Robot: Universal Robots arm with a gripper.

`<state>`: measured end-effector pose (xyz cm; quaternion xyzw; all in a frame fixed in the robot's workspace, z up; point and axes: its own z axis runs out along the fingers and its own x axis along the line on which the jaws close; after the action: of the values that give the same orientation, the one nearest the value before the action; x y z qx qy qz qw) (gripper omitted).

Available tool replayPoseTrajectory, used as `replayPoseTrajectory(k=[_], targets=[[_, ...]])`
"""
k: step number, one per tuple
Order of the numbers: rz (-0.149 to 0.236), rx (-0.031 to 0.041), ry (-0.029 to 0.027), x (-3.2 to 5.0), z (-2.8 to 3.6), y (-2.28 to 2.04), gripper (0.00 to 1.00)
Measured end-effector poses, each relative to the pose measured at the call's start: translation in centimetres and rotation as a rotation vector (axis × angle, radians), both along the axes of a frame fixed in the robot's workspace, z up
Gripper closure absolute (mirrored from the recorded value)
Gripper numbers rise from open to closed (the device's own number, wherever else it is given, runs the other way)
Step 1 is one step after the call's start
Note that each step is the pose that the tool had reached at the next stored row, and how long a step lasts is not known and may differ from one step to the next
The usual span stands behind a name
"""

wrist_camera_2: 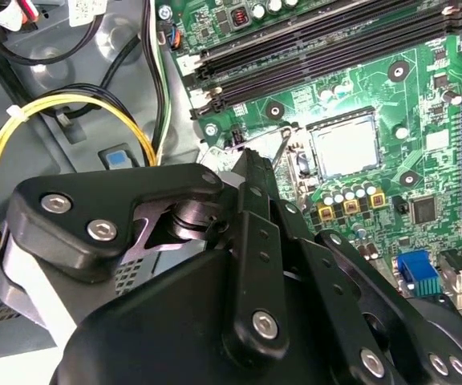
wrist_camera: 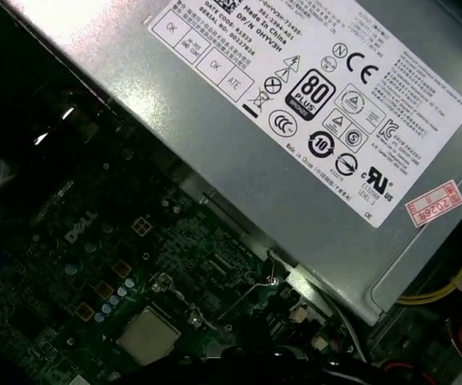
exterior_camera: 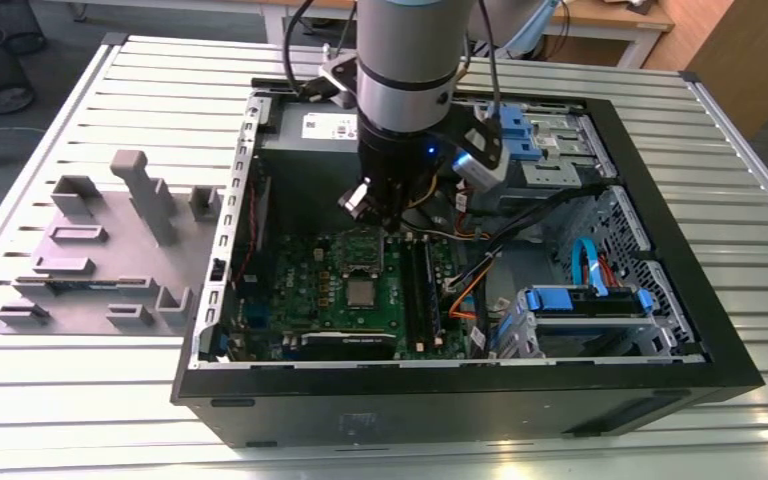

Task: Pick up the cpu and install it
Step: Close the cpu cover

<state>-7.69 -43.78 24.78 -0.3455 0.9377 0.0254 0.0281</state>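
Arm is hanging over the open computer case (exterior_camera: 704,330), wrist pointing down above the green motherboard (exterior_camera: 317,300).

Chip (exterior_camera: 359,292) is lying flat on the board in the exterior view, a small silvery square seated in what looks like its socket, below the gripper (exterior_camera: 373,205) in that picture and nearer the camera. The gripper is standing apart from the chip, above the board's upper part and close to the grey power supply box (exterior_camera: 307,135). Being square, the chip is offering no long axis; its sides are running roughly in line with the memory slots (exterior_camera: 418,280).

Gripper state: closed and empty; the black linkage (wrist_camera_2: 247,265) is converging to the tips, and nothing is visibly held.

View differences:
- Second wrist view is giving the chip (wrist_camera_2: 345,146) bright and clear inside its dark frame, past the linkage, with the yellow cable loop (wrist_camera_2: 70,103) off to one side.
- First wrist view is taking in the labelled face of the power supply box (wrist_camera: 295,120), with the chip (wrist_camera: 147,334) dim on the shadowed board beside it.
- Exterior view is adding the lilac holder blocks (exterior_camera: 104,250) on the slatted table (exterior_camera: 64,400), right beside the case, at the exterior view's left.
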Motion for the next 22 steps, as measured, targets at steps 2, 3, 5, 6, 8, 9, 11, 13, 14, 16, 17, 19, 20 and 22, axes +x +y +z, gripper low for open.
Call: replayPoseTrajectory(k=[2,3,5,6,8,9,11,13,14,16,17,19,20,22], targets=[[0.002,-0.0001,-0.0002,0.0,0.01,-0.14,0.89],[0.003,-0.0001,-0.0002,0.0,0.0,-0.22,0.89],[0.008,0.0,-0.0008,-0.01,0.0,-0.52,0.89],[0.009,0.0,-0.0011,-0.02,0.0,-0.61,0.89],[0.012,-0.0001,-0.0015,-0.02,0.0,-0.79,0.89],[0.013,-0.0001,-0.0016,-0.02,0.0,-0.88,0.89],[0.017,0.0,-0.0018,-0.02,0.0,-1.09,0.89],[0.02,0.0,-0.0019,-0.02,0.0,-1.31,0.89],[0.022,-0.0001,-0.0019,-0.03,0.0,-1.41,0.89],[0.025,-0.0001,-0.002,-0.02,0.0,-1.64,0.89],[0.027,-0.0001,-0.002,-0.03,0.0,-1.76,0.89],[0.031,-0.0001,-0.002,-0.02,0.0,-2.01,0.89],[0.033,0.0,-0.002,-0.02,0.0,-2.14,0.89],[0.036,0.0,-0.0021,-0.02,0.0,-2.39,0.89]])
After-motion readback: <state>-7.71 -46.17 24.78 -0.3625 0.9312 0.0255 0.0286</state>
